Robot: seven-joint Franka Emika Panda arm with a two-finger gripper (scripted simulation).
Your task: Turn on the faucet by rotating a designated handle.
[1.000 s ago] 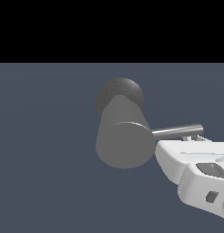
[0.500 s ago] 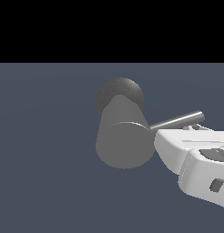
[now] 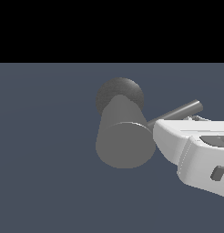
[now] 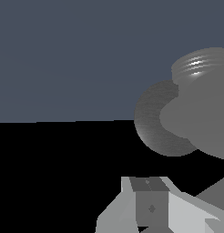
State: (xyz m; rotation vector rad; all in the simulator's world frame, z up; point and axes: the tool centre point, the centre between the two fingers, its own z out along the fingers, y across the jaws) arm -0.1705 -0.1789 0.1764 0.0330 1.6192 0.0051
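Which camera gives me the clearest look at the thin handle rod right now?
The exterior view: the handle sticks out from the faucet toward that view's right, tilted upward, its base hidden behind the white pincer. In the wrist view I cannot make out the rod, only the faucet's grey bulk.

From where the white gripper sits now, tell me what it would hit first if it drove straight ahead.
Probably the thick matte grey faucet cylinder: the white gripper points at its side, just under the thin shiny silver handle rod. Depth is unclear, so it might already touch the rod.
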